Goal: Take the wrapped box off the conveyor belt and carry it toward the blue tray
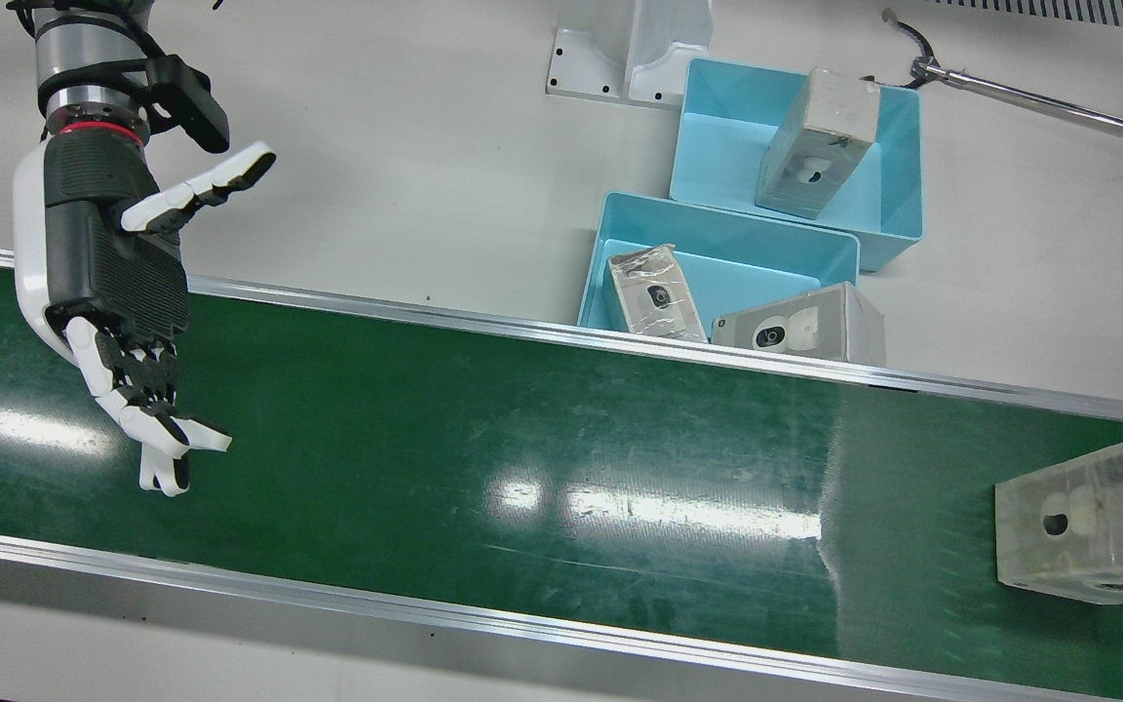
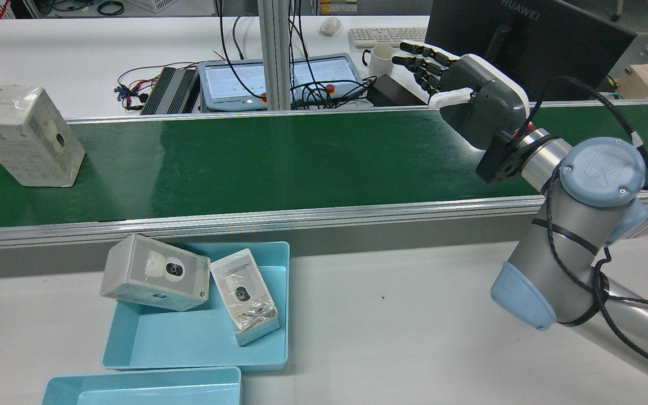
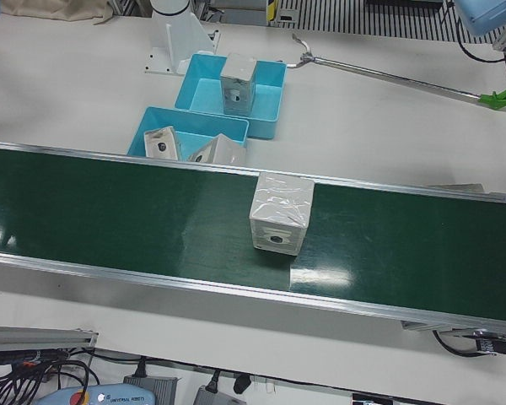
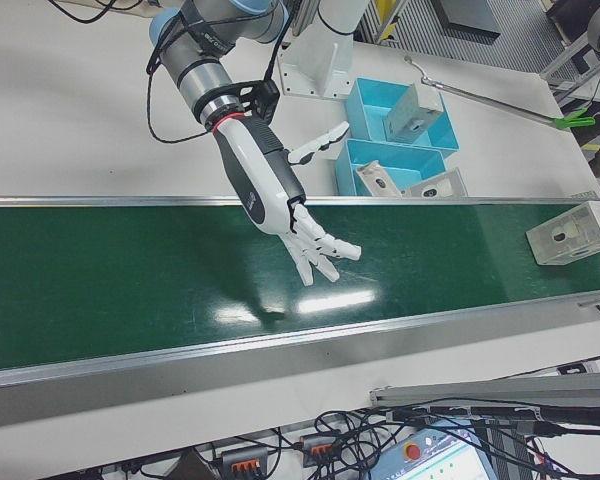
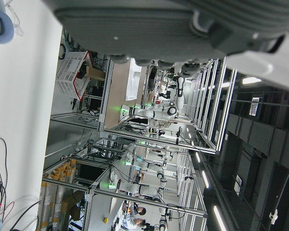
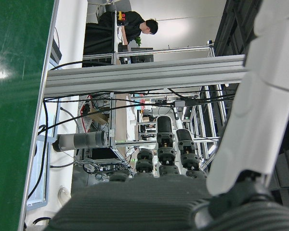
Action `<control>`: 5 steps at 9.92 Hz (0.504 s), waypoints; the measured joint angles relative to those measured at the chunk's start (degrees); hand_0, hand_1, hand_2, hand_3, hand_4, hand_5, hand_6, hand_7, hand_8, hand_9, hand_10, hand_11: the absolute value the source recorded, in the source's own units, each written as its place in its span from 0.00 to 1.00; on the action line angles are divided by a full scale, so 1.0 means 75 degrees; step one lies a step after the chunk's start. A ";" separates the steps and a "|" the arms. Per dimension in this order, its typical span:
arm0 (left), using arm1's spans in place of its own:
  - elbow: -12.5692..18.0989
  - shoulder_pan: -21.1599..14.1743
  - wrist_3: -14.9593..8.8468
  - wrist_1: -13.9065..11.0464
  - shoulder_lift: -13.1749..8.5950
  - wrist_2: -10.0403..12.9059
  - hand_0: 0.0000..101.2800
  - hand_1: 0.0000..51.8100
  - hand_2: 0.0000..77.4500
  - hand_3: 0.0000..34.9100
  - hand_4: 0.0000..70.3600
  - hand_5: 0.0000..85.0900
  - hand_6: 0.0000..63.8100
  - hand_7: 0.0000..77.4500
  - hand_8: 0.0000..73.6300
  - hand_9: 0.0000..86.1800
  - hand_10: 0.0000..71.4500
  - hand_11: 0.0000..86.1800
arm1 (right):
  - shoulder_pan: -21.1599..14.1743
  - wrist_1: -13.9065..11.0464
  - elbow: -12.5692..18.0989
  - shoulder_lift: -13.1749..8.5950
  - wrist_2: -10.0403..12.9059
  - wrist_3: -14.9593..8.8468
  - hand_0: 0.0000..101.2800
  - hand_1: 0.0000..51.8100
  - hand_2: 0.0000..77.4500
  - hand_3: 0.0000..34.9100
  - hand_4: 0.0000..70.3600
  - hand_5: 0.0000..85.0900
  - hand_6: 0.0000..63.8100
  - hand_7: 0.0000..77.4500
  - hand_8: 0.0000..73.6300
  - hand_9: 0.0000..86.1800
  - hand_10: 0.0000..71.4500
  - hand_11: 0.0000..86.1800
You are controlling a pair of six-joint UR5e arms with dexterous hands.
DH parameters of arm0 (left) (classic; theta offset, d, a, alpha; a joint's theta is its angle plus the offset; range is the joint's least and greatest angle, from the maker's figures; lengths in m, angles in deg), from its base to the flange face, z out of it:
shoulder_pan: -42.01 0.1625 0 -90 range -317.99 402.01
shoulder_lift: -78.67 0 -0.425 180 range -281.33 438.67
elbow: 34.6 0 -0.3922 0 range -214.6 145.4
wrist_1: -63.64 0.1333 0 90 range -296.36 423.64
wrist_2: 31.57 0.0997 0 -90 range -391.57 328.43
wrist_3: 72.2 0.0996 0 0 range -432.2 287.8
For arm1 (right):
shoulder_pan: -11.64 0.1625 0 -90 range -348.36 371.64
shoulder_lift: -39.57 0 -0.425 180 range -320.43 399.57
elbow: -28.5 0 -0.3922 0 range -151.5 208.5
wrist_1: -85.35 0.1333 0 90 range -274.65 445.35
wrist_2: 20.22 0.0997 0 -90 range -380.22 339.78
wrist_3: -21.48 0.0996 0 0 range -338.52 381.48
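The wrapped box (image 1: 1093,520) lies on the green conveyor belt (image 1: 522,458), partway along it on the robot's left side, well apart from the right hand (image 1: 118,283). That hand hangs above another part of the belt, palm showing, fingers (image 1: 157,444) spread and holding nothing. Bare belt lies between hand and box, with only glare patches on it.

Measured from the belt, two blue trays sit on the white table on the robot's side. The nearer blue tray (image 1: 717,255) touches or almost touches the belt's metal rail (image 1: 561,331); inside it a small wrapped box (image 1: 654,291) leans on its wall, and another camera box (image 1: 805,327) rests tilted over the tray's corner, next to the rail. The farther blue tray (image 1: 898,185) stands just behind the first and holds one upright wrapped box (image 1: 818,141). A white arm pedestal (image 1: 630,49) stands beside the farther tray, and a long metal rod (image 1: 1049,102) lies on the table beyond it.

Across the belt from the trays are a tablet (image 2: 279,79), cables, a mug (image 2: 380,59) and a monitor (image 2: 532,34).

The left hand shows only as a grey palm edge (image 5: 183,24) in its own camera; it is open.
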 joint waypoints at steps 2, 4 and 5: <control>0.0000 0.0000 0.0000 0.0000 0.0000 0.0000 0.00 0.00 0.01 0.00 0.00 0.01 0.01 0.01 0.01 0.01 0.01 0.01 | 0.0000 -0.0046 0.0201 0.0145 0.0324 -0.0129 0.42 0.09 0.02 0.00 0.14 0.22 0.12 0.32 0.13 0.11 0.00 0.01; 0.0000 0.0000 0.0000 0.0000 0.0000 0.0000 0.00 0.00 0.01 0.00 0.00 0.01 0.01 0.01 0.01 0.01 0.01 0.01 | -0.0017 -0.0074 0.0678 0.0519 0.0787 -0.0583 0.44 0.21 0.13 0.00 0.14 0.22 0.12 0.27 0.11 0.08 0.00 0.01; 0.0000 0.0000 0.0000 0.0000 0.0000 0.0000 0.00 0.00 0.01 0.00 0.00 0.01 0.01 0.01 0.01 0.01 0.00 0.01 | -0.0037 -0.0080 0.0788 0.0625 0.0895 -0.0730 0.45 0.21 0.11 0.00 0.14 0.22 0.12 0.27 0.11 0.08 0.00 0.01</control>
